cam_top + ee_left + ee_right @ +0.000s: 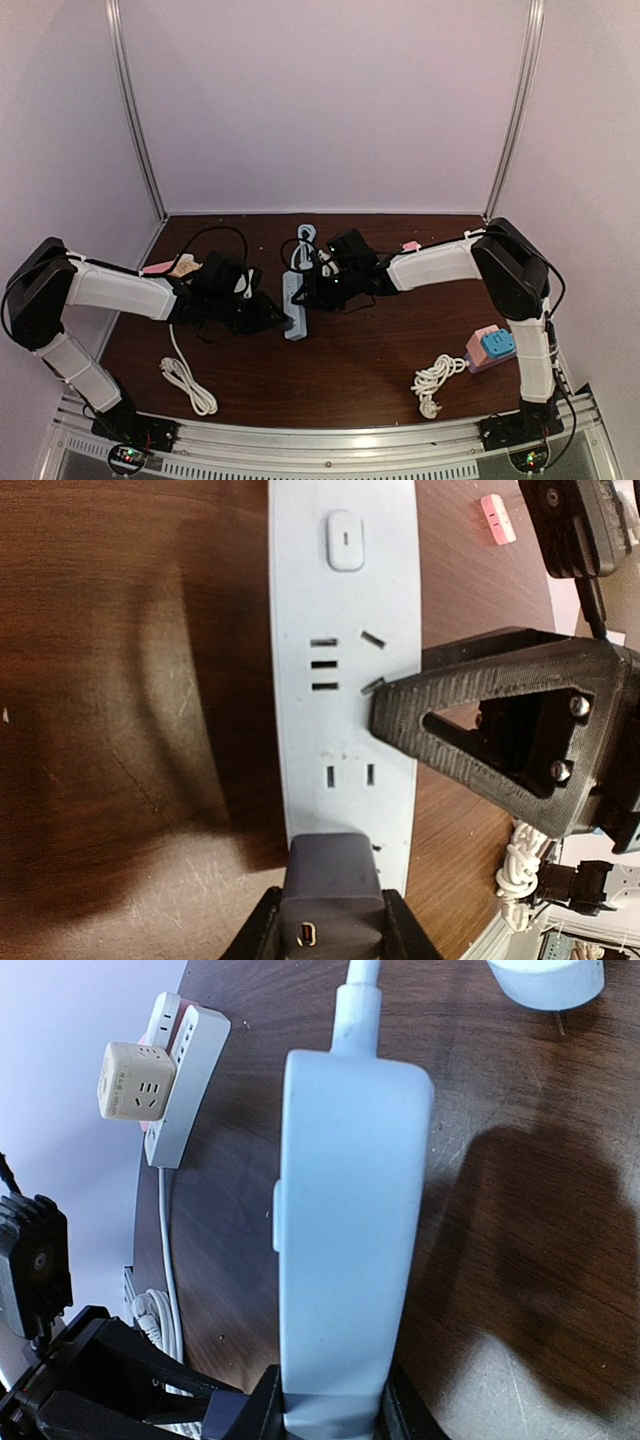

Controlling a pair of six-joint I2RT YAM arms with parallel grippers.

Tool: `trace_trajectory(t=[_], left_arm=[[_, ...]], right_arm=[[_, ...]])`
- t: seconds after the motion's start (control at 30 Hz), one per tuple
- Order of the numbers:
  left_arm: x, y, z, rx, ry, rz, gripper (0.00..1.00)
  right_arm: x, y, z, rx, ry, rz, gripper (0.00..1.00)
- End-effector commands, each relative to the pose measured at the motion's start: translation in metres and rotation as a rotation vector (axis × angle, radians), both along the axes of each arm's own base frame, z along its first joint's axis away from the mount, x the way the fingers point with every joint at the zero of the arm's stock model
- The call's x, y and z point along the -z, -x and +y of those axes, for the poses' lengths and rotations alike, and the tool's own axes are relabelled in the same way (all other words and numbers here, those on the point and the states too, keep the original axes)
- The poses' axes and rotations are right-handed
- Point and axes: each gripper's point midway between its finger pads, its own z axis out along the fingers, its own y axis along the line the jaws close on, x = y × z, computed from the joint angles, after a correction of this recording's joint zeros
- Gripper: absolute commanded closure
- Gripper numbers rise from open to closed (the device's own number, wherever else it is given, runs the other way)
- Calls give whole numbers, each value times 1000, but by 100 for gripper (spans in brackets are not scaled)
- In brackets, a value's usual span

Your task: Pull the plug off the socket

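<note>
A pale blue power strip (294,300) is held up over the middle of the table, its cable (303,238) running to the back. In the left wrist view the strip (340,630) shows its switch and empty slots, and a dark grey plug (333,875) with a USB port sits against its near end. My left gripper (333,925) is shut on the plug, one finger on each side. My right gripper (330,1410) is shut on the strip's (345,1210) socket face and back. In the top view the two grippers, left (272,314) and right (312,288), meet at the strip.
A pink and blue socket cube (492,347) with a coiled white cable (435,380) sits at the front right. A white cable (185,375) lies at the front left. A beige cube socket (135,1085) sits on a white strip (190,1060) at the left edge.
</note>
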Motion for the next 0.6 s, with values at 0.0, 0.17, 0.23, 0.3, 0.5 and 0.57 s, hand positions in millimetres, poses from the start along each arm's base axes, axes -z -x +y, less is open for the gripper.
trace_trajectory(t=[0.0,0.17,0.23,0.3,0.5,0.57], left_arm=[[-52,-19,-13,14,101,-146,100],[-60,-18,-10,16,98,-174,100],[-63,-18,-8,13,98,-187,100],[-66,-17,-5,11,98,-196,100],[-71,-16,-2,21,93,-210,100],[-72,-16,-2,26,101,-210,100]], right_arm=[[45,-1,-23,6,166,-16,100],[52,-1,-25,20,167,0,100],[55,0,-26,22,169,8,100],[58,-1,-27,27,173,9,100],[68,-4,-36,56,210,7,100],[72,-5,-39,62,217,11,100]])
